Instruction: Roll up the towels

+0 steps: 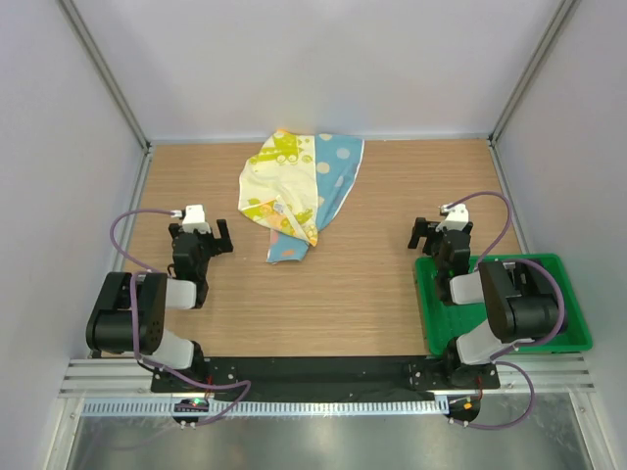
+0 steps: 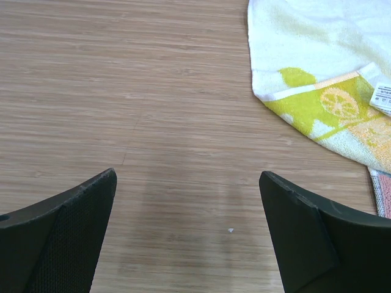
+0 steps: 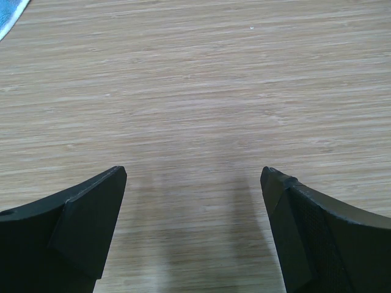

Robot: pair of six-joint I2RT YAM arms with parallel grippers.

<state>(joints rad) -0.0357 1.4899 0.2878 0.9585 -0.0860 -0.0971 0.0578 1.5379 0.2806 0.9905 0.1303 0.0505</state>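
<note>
Two towels lie in a loose heap at the back middle of the table. The pale yellow towel [image 1: 277,183] with lime-green and orange patches lies partly over the light blue polka-dot towel [image 1: 338,168]. The yellow towel also shows at the upper right of the left wrist view [image 2: 317,73]. A blue corner shows at the top left of the right wrist view [image 3: 9,15]. My left gripper [image 1: 204,238] is open and empty over bare wood, left of the heap. My right gripper [image 1: 438,231] is open and empty over bare wood, right of the heap.
A green plastic tray [image 1: 568,328] sits at the front right, partly under my right arm. White walls and metal posts enclose the wooden table [image 1: 372,294]. A white label [image 2: 383,96] is sewn on the yellow towel's edge.
</note>
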